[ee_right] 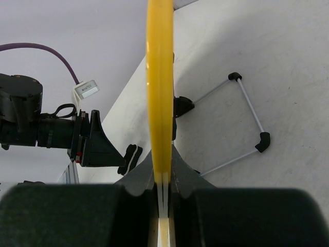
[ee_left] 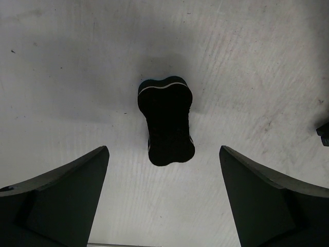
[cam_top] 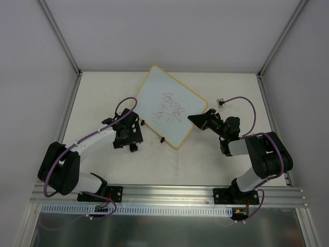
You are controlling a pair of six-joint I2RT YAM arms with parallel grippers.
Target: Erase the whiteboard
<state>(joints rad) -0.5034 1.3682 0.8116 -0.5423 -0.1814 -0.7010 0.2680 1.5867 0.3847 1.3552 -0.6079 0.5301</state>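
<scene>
The whiteboard (cam_top: 167, 105), pale-faced with a thin yellow rim and red scribbles still on it, sits turned diagonally near the middle of the worktop's far edge.

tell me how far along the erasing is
Early. Done: the right hand is shut on the edge of the whiteboard, bracing it. In hand: the left hand hangs open over the black eraser, which lies on the table, not gripped. Left: grasp the eraser and wipe; the red writing is all there.
</scene>
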